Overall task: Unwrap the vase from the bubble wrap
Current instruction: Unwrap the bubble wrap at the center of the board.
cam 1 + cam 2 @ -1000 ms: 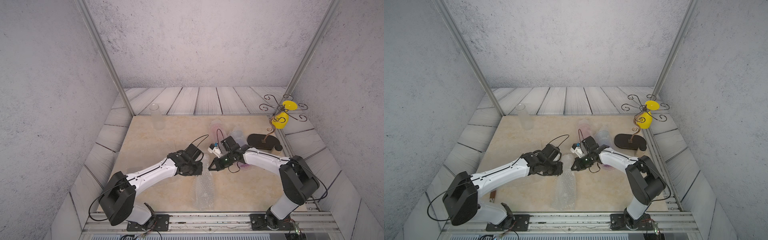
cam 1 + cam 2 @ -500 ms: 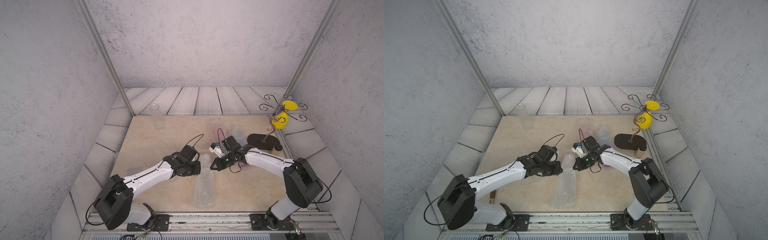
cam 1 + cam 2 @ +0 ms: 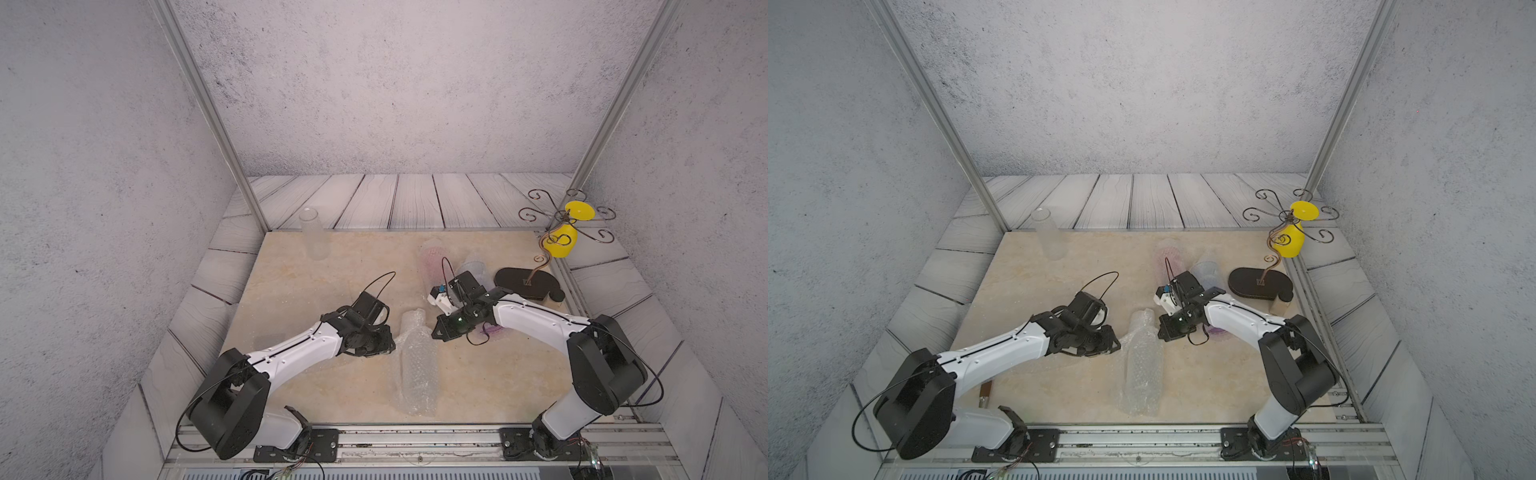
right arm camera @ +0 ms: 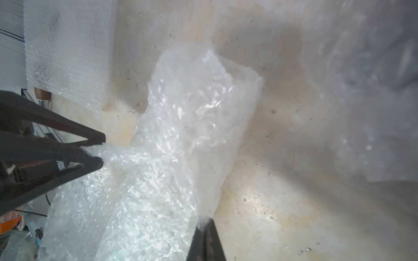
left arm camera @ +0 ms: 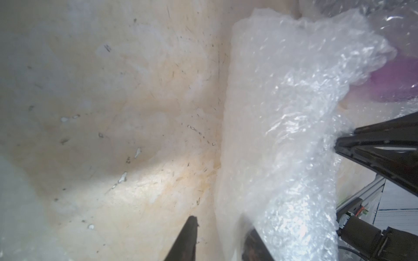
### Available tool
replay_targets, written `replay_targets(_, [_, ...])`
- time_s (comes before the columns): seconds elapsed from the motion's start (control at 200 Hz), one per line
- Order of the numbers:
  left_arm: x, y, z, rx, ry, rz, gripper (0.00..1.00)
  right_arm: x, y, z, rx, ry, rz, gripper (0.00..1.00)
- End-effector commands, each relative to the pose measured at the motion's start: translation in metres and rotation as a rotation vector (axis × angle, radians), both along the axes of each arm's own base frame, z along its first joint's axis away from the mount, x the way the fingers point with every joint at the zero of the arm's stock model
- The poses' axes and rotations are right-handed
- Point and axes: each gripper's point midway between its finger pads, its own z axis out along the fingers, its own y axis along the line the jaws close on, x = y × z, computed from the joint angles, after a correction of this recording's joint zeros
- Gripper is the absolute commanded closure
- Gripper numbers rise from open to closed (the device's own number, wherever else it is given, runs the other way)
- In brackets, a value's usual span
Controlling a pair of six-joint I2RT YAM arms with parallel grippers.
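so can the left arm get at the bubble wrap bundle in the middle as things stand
Probably yes: the left arm has its jaws parted at the side of the bubble wrap, with nothing between. The right arm pinches the far side, out of its way.

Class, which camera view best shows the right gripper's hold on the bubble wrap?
Right wrist view: the right gripper is shut on the bubble wrap, close up. The left wrist view shows it side-on. In both top views it is small.

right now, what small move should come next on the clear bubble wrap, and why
Probably draw the right gripper toward its own side: it pinches an edge of the clear bubble wrap, while the left gripper stands open, so only the right can peel.
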Motion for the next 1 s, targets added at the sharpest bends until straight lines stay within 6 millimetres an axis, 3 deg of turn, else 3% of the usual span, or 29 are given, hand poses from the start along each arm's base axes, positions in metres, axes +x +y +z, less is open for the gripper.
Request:
replay_targets(0.0, [0.005, 0.001, 0.003, 0.044, -0.005, -0.034, 0.65, 0.001, -0.007, -0.001, -0.033, -0.010, -0.006, 1.00])
replay_targets(0.065, [0.011, -0.005, 0.007, 0.040, -0.012, -0.048, 0.64, 0.001, -0.006, 0.000, -0.026, -0.011, -0.004, 1.00])
replay_targets(0.205, [0.022, -0.019, 0.023, 0.015, -0.050, -0.081, 0.48, 0.000, -0.002, 0.005, 0.005, -0.014, 0.004, 1.00])
replay_targets(0.36, [0.030, -0.031, 0.035, 0.013, -0.076, -0.117, 0.48, -0.001, 0.005, 0.007, 0.050, 0.004, 0.009, 0.73])
replay_targets(0.485, [0.035, -0.037, 0.036, 0.017, -0.075, -0.126, 0.49, 0.000, 0.010, 0.009, 0.071, 0.011, 0.010, 0.63])
replay_targets(0.996, [0.046, -0.059, 0.031, 0.039, -0.048, -0.153, 0.50, 0.007, 0.019, -0.003, 0.080, 0.067, -0.008, 0.56])
